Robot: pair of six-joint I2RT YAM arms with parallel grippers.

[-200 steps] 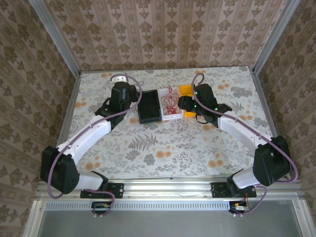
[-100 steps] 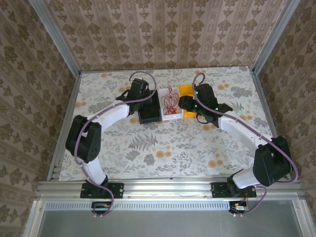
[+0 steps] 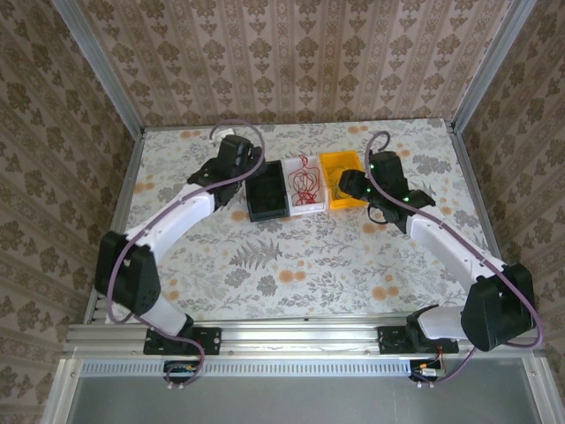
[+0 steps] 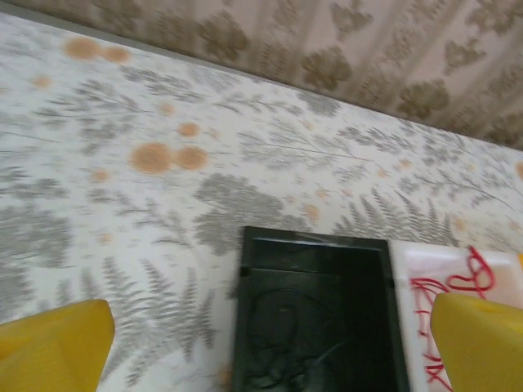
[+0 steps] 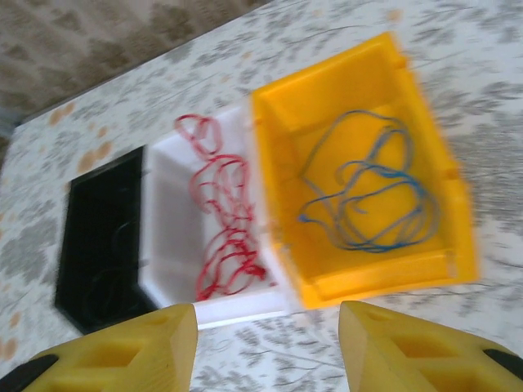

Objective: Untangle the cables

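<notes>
Over on the far half of the counter [image 3: 291, 265], three little bins sit shoulder to shoulder in a row: black bin [image 4: 315, 243] on the left, white bin [image 5: 167, 273] in the middle, yellow bin [image 5: 327, 90] on the right. Each cable lies in its own bin. The dark cable [image 4: 286, 347] is loosely coiled on the black one's floor, the red cable [image 5: 221, 220] is a squiggly heap in the white one, and the blue cable [image 5: 368, 196] loops around inside the yellow one. The left arm's fingers [image 4: 57, 347] are spread wide and holding nothing, and the black bin shows between them in the wrist view. The right arm's fingers [image 5: 122, 351] are released too, also empty, with the near edges of the white and yellow bins showing between them. From the top camera, the left wrist is just beside the black bin's left side and the right wrist sits at the yellow bin's right edge.
</notes>
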